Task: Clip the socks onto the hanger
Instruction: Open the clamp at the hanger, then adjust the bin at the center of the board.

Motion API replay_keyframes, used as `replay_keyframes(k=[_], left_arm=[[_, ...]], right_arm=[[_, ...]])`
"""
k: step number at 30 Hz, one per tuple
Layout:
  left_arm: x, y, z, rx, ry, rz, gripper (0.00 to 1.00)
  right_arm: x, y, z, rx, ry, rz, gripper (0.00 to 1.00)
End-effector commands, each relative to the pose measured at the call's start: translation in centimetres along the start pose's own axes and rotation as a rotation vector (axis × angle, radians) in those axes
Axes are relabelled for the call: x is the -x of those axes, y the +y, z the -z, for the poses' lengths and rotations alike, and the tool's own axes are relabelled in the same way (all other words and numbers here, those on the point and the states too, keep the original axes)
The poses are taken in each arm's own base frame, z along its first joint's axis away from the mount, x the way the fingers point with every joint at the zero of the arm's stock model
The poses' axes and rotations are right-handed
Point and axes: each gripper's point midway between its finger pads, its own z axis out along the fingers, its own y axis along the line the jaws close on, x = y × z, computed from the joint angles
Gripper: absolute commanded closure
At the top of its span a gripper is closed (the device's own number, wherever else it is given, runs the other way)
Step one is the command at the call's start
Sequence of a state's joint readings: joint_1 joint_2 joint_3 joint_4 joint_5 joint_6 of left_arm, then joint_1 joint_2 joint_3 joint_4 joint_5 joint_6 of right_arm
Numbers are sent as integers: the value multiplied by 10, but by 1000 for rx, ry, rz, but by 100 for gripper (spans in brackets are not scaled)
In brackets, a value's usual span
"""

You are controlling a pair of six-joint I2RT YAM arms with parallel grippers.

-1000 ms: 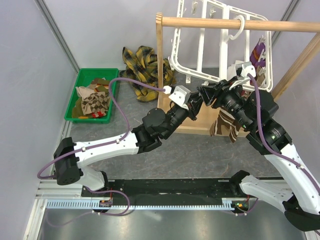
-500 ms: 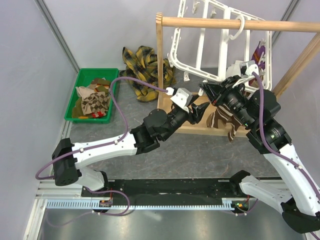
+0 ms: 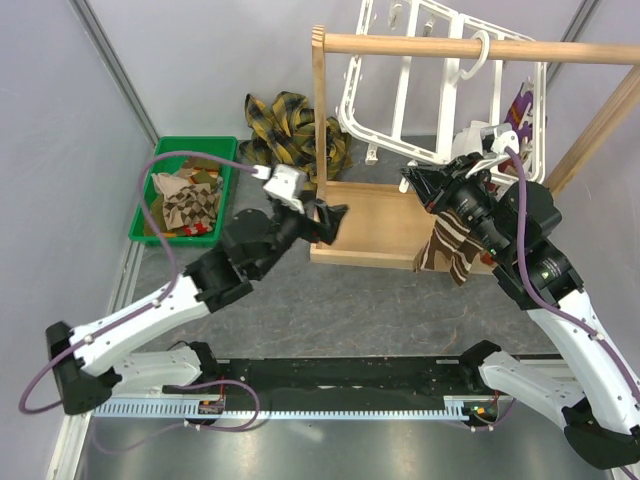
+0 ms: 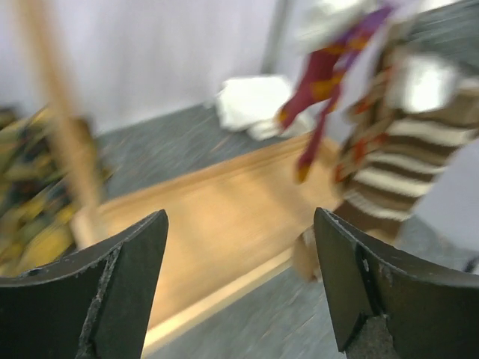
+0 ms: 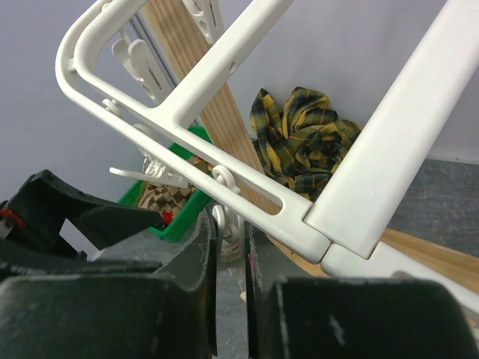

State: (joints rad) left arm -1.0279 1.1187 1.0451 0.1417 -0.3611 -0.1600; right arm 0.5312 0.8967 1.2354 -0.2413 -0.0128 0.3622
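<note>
The white hanger (image 3: pixel 400 90) hangs by its hook from the wooden rod (image 3: pixel 450 46). My right gripper (image 3: pixel 413 184) is at its lower edge, shut on a small white clip (image 5: pixel 229 218) under the frame (image 5: pixel 224 71). A brown sock with beige stripes (image 3: pixel 450 245) hangs just below that gripper, its top hidden behind it. A purple-red sock (image 3: pixel 517 104) is clipped at the hanger's right side. My left gripper (image 3: pixel 330 218) is open and empty over the wooden tray's left end, well clear of the striped sock (image 4: pixel 408 149).
A green bin (image 3: pixel 222 180) at the left holds more socks (image 3: pixel 190 205). A yellow-and-black plaid cloth (image 3: pixel 290 125) lies behind the rack's wooden post (image 3: pixel 320 120). The wooden tray (image 3: pixel 385 225) sits under the hanger. Grey walls close in at left and back.
My left gripper has opened and swung back left. My right gripper has closed on the clip. The striped sock still hangs below the hanger.
</note>
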Motion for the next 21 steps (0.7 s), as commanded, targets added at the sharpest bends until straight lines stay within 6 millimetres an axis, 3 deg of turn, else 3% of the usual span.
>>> replay_keyframes(k=[1, 2, 4, 5, 6, 9, 14, 16, 17, 19, 20, 21], left_arm=[[-63, 70, 41, 185, 251, 87, 12], [-67, 101, 48, 263, 271, 102, 11], [-86, 131, 69, 336, 345, 102, 9], [-86, 160, 77, 426, 348, 105, 8], [-95, 176, 85, 476, 385, 101, 6], [-98, 227, 96, 600, 412, 133, 6], [-127, 310, 104, 790, 498, 233, 6], [-131, 329, 98, 806, 513, 245, 5], [-150, 345, 100, 836, 563, 265, 5], [-157, 356, 93, 822, 591, 266, 5], [-176, 366, 93, 834, 642, 283, 5], [-178, 371, 88, 833, 649, 283, 5]], right_arm=[[15, -6, 5, -28, -58, 40, 99], [14, -6, 5, -28, -53, 44, 99], [13, -6, 4, -27, -47, 53, 99], [11, -7, 4, -29, -42, 58, 99], [10, -8, 4, -29, -37, 61, 99], [6, -8, 2, -24, -23, 67, 99], [5, -8, 4, -23, -21, 81, 99], [3, -9, 4, -21, -17, 90, 99], [3, -9, 5, -22, -16, 93, 99], [0, -10, 4, -23, -11, 98, 99], [-2, -11, 3, -25, -6, 99, 99], [-3, -11, 3, -24, -2, 101, 99]])
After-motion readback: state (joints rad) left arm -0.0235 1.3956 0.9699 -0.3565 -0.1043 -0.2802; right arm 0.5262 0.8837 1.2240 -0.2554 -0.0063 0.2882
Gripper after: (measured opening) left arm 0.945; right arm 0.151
